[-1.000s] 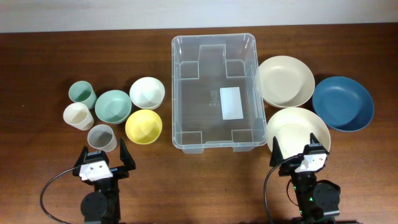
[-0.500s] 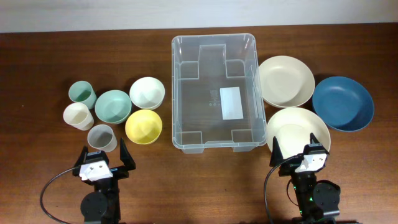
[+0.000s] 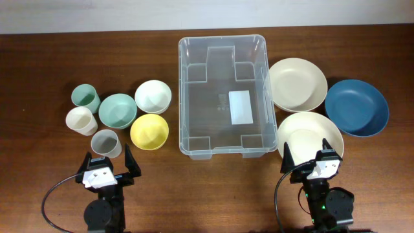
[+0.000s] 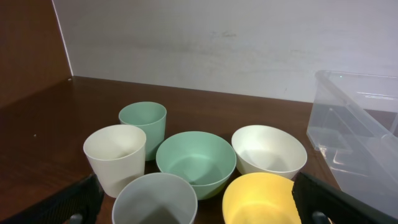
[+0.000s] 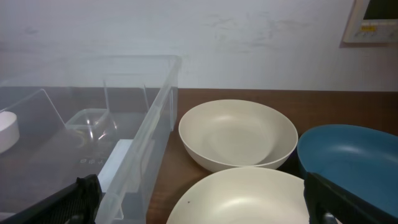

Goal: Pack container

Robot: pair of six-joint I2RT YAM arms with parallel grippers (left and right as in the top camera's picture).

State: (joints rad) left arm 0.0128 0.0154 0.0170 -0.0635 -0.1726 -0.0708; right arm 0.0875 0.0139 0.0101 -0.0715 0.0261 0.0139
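The container [image 3: 182, 97] is a large clear bin in the middle of the table, holding nothing; a white label shows through its bottom. In the left wrist view its corner [image 4: 348, 118] shows at the right; in the right wrist view its wall [image 5: 146, 137] runs along the left. My left gripper [image 3: 108, 162] stands open at the front left, just in front of a grey cup [image 3: 105, 143]. My right gripper [image 3: 310, 154] stands open at the front right, over the near edge of a cream dish [image 3: 309, 133]. Nothing sits between the fingers of either one [image 4: 202, 205] [image 5: 208, 202].
Left of the bin stand a green cup [image 3: 85, 98], a cream cup [image 3: 81, 120], a green bowl [image 3: 117, 110], a white bowl [image 3: 153, 96] and a yellow bowl [image 3: 149, 131]. To its right lie a beige dish [image 3: 297, 84] and a blue dish [image 3: 356, 107].
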